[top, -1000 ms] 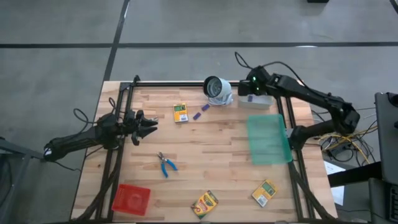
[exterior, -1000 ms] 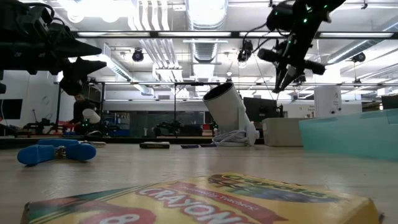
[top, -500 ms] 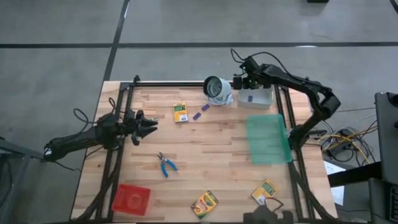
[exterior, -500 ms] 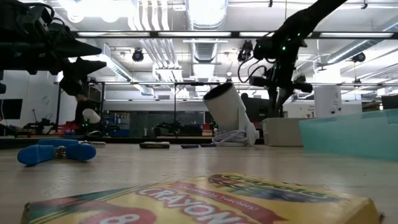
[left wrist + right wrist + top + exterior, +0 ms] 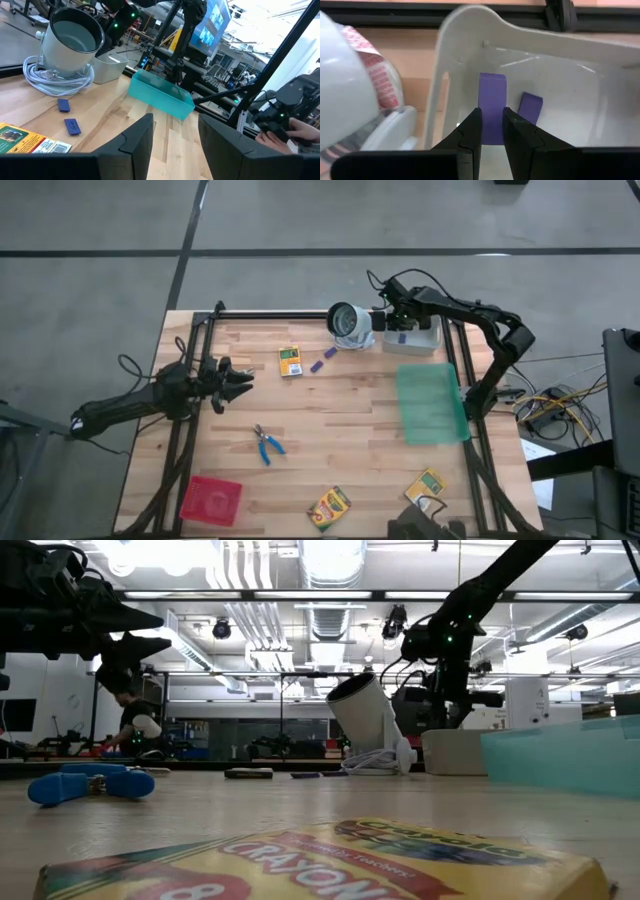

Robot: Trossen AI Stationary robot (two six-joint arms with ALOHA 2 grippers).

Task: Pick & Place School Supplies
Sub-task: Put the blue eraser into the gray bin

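- Both of my grippers are up off the table. My right gripper (image 5: 392, 321) is over the white bin (image 5: 425, 340) at the far edge, and its fingers (image 5: 470, 131) pinch a purple piece (image 5: 492, 107) that hangs inside the bin.
- My left gripper (image 5: 243, 380) waits above the left side of the table, with its fingers (image 5: 137, 140) spread apart and nothing between them.
- Wooden table (image 5: 340, 420): it holds all my things.
- Green box (image 5: 431, 402): it sits on the right side, near the bin.
- Red tray (image 5: 211, 499): it sits at the near left corner.
- White round thing (image 5: 349, 325): it sits just beside the bin.
- Three crayon boxes: one (image 5: 290, 361) near the far middle, one (image 5: 329, 507) at the near edge, one (image 5: 425, 488) at the near right.
- Blue pliers (image 5: 267, 444): they lie between the tray and the first crayon box.
- Small purple bits: two (image 5: 322, 360) lie on the wood by the round thing, and one more (image 5: 530, 106) lies in the bin.
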